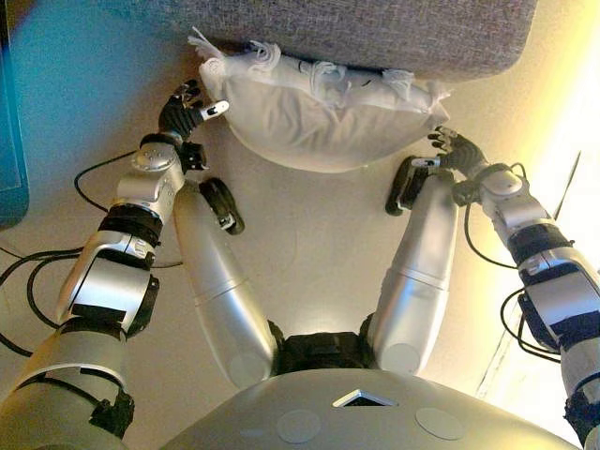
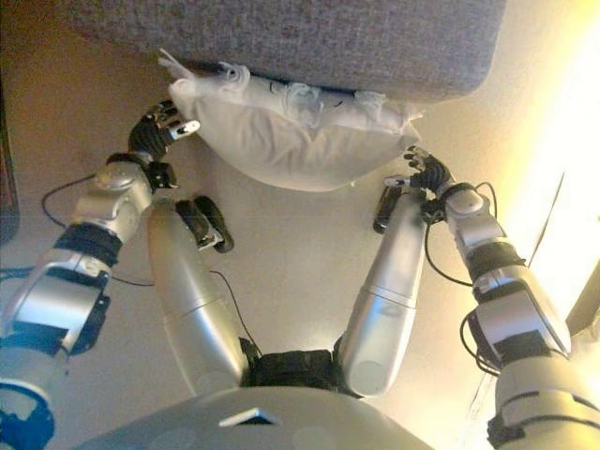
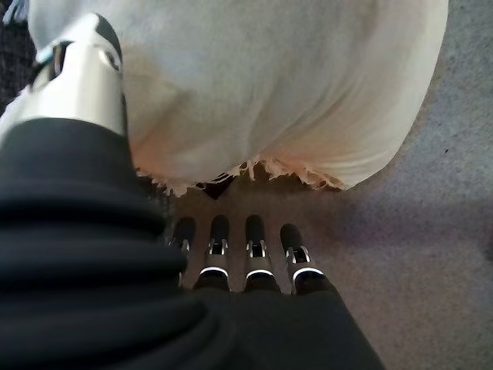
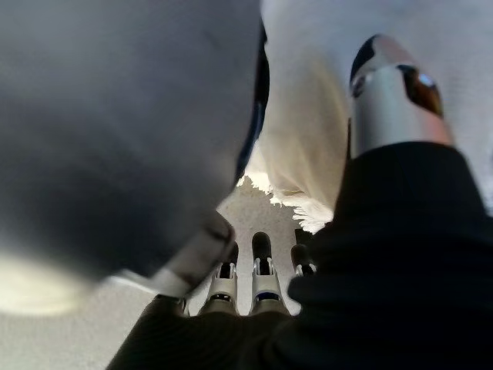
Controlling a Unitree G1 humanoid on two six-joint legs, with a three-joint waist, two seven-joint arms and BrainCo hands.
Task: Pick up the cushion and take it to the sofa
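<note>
The left hand (image 1: 187, 111) sits by the near left corner of the white cushion (image 1: 323, 117), fingers (image 3: 258, 258) lying straight and side by side just short of the cushion's frayed edge, thumb resting against the fabric. The right hand (image 1: 457, 150) hangs by the right corner, fingers (image 4: 260, 270) loosely extended, holding nothing. The cushion itself lies at the front edge of the grey sofa (image 1: 375, 33), on the pale floor (image 1: 309, 234).

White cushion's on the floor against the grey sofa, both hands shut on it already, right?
Not quite. The white cushion lies against the grey sofa, but the left hand and right hand are open beside its ends, not gripping; both wrist views show straight fingers.
</note>
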